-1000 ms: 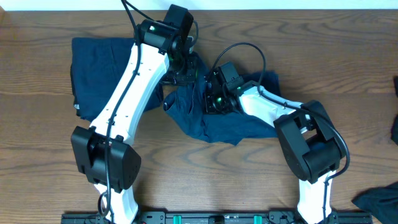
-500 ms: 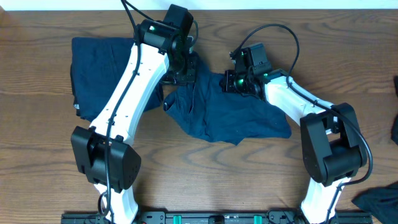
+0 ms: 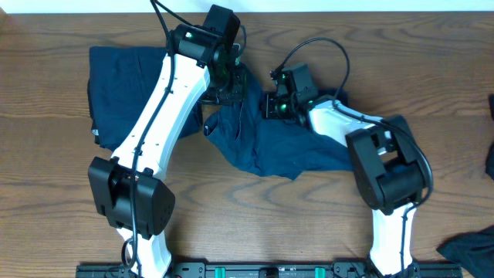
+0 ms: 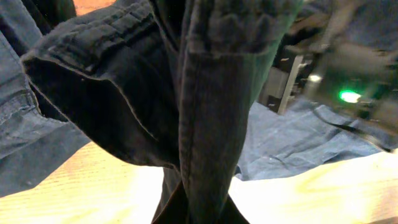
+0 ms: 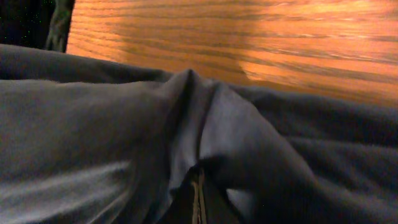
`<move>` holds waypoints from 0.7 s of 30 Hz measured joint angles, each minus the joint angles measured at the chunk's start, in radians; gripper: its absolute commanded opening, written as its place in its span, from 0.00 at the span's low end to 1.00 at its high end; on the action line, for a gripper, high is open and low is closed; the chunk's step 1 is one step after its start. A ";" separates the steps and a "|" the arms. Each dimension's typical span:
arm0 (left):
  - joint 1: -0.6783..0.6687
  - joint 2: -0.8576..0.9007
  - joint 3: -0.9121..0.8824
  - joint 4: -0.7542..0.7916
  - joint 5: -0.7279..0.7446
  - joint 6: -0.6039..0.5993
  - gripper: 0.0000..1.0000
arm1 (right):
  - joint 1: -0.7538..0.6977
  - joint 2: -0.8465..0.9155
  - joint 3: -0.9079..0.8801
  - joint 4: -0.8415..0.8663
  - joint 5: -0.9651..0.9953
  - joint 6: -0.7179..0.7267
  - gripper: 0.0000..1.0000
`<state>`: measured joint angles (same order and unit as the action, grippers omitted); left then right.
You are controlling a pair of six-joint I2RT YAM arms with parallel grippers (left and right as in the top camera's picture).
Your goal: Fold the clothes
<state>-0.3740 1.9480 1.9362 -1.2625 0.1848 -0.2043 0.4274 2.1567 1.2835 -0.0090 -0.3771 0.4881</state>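
Observation:
The clothes in the middle are one dark navy garment (image 3: pixel 289 150), partly spread on the table and bunched at its upper left. My left gripper (image 3: pixel 228 83) is shut on that bunched part, and in the left wrist view the fabric (image 4: pixel 211 106) hangs from it in a thick fold with a seamed waistband (image 4: pixel 93 37) beside it. My right gripper (image 3: pixel 275 105) is low on the garment's top edge, shut on a pinch of cloth (image 5: pixel 205 143) that rises into a ridge between its tips (image 5: pixel 198 198). A second navy garment (image 3: pixel 123 81) lies flat at the far left, partly under my left arm.
Another dark garment (image 3: pixel 471 249) lies at the bottom right corner. Small blue things (image 3: pixel 489 158) show at the right edge. The back edge of the table (image 3: pixel 347 11) runs close behind both grippers. Bare wood (image 3: pixel 255 224) lies in front of the middle garment.
My right gripper swung out to the right and up, then came back left, ending slightly above where it was. The garment's right side now lies flatter. The left arm stayed put.

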 measured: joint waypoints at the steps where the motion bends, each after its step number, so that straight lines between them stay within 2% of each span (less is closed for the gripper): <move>1: 0.000 0.000 0.000 0.004 0.000 0.000 0.06 | 0.006 0.006 0.003 0.018 0.005 0.002 0.01; 7: 0.005 0.000 0.000 0.009 0.001 0.000 0.06 | 0.020 0.014 0.006 0.062 -0.009 0.002 0.01; 10: 0.021 0.000 0.000 0.007 0.003 0.000 0.06 | 0.008 0.002 0.014 0.008 -0.015 0.000 0.04; 16: 0.062 0.000 0.000 0.007 0.004 0.000 0.06 | -0.098 -0.158 0.021 -0.255 0.003 -0.033 0.02; 21: 0.069 0.000 0.000 0.007 0.004 0.000 0.06 | -0.252 -0.356 0.043 -0.609 0.078 -0.068 0.01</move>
<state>-0.3054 1.9480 1.9366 -1.2552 0.1890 -0.2043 0.1753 1.8008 1.3262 -0.6182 -0.2993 0.4206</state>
